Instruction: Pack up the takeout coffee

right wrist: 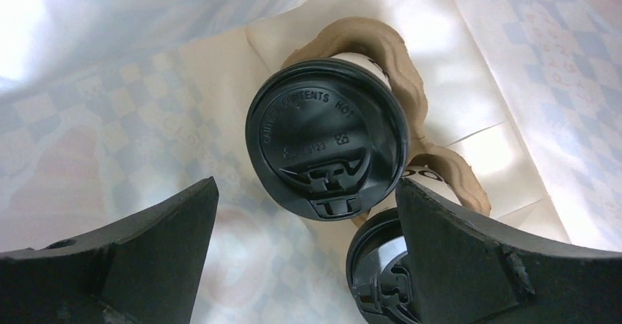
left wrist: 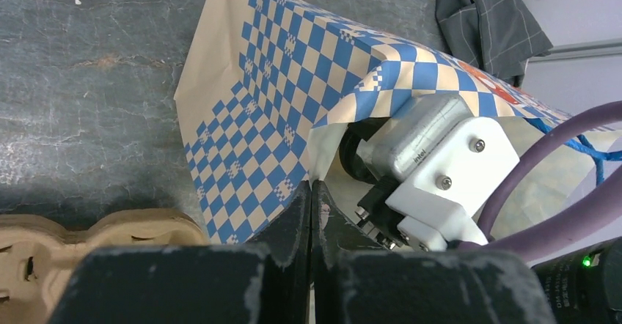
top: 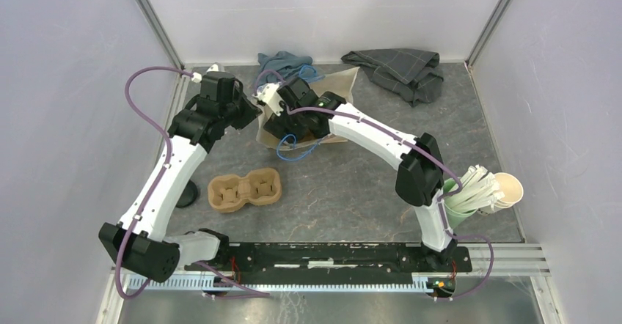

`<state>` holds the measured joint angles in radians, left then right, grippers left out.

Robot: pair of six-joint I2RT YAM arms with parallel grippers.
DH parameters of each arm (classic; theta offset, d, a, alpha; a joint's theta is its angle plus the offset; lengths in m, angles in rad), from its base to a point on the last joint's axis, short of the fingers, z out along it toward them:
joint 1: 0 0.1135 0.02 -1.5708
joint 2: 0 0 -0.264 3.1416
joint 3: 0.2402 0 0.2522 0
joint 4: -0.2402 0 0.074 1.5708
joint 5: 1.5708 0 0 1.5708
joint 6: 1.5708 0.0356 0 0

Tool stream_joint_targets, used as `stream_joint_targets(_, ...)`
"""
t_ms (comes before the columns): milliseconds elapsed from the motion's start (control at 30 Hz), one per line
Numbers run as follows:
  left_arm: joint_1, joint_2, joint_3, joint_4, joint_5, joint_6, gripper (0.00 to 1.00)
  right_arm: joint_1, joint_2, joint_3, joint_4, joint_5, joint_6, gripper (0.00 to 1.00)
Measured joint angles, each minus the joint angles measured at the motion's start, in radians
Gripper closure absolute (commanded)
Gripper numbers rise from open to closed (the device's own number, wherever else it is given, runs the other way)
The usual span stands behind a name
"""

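Takeout coffee [right wrist: 326, 144], black-lidded, beneath splayed empty right gripper [right wrist: 306, 186]; left gripper [left wrist: 312, 196] pinches paper bag [left wrist: 257, 104].

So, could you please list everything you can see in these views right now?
takeout coffee: two, black-lidded, inside the paper bag; second partly hidden
paper bag: one, tan with blue checks, far middle of table
pulp carrier: two, tan; one in bag, one empty on table
blue cloth: one, far edge
grey cloth: one, far right
mint-green cup: one, holds white sticks, right edge
lidless paper cup: one, white, beside it
black disc: one, by left arm
left end effector: shut on bag rim
right end effector: open, inside bag above coffee
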<state>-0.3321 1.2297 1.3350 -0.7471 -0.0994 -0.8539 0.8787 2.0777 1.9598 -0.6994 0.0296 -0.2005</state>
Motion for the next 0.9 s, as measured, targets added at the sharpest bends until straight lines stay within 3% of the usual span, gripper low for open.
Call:
stream_joint_targets(233, 0.000, -0.008, 0.000, 0.000, -0.001, -0.028, 0.98, -0.003, -0.043, -0.008, -0.058, -0.039, 0.017, 0.03)
stream_joint_targets(400, 0.000, -0.013, -0.003, 0.003, 0.000, -0.039, 0.98, -0.003, -0.073, -0.008, -0.127, -0.110, 0.023, 0.20)
stream_joint_targets(600, 0.000, -0.032, -0.044, 0.045, 0.012, -0.040, 0.98, -0.003, -0.120, -0.083, -0.143, -0.167, 0.025, 0.21)
stream_joint_targets(733, 0.000, -0.038, -0.066, 0.084, 0.036, -0.040, 0.98, -0.003, -0.133, -0.119, -0.144, -0.145, 0.018, 0.33)
stream_joint_targets(900, 0.000, -0.049, -0.091, 0.109, 0.050, -0.040, 0.98, -0.009, -0.136, -0.122, -0.147, -0.064, 0.014, 0.29)
